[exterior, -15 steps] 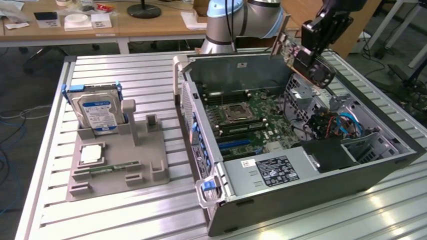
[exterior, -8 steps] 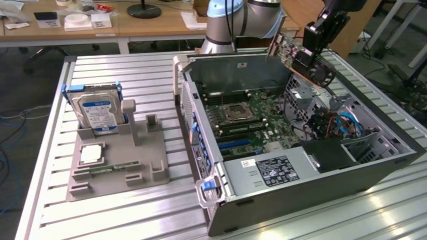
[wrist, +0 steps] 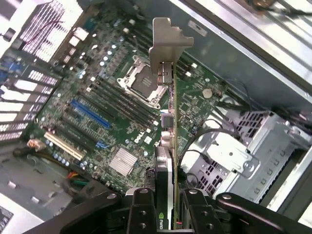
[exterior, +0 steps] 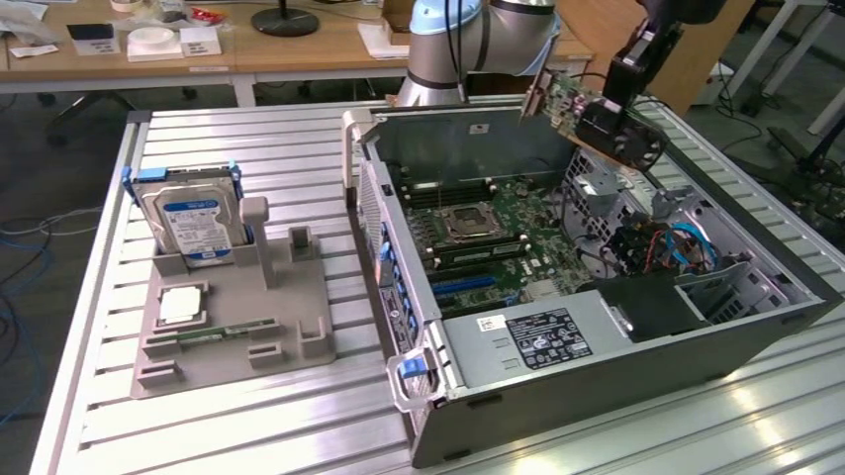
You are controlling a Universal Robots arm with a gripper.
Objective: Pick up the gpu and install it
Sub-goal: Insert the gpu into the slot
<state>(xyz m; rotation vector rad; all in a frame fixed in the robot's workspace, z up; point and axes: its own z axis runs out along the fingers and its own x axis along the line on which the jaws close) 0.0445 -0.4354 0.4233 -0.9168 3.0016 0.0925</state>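
Exterior view: black two-finger gripper (exterior: 604,119) closed partway on the thin dark gpu (exterior: 556,99), holding it tilted in the air over the far end of the open grey metal computer case (exterior: 739,327), clear of the green motherboard (exterior: 516,213). At the exterior view's left, silver hard drive (exterior: 198,226) with a blue label, print unreadable, upright in a grey moulded holder (exterior: 225,346).

Wrist view: jaws pinching the gpu (wrist: 171,126) edge-on, pale metal bracket (wrist: 168,41) at its far end. Green-and-white logo beside the fingers (wrist: 141,209), probably Nvidia's. "DELL" in white on the motherboard (wrist: 87,92).
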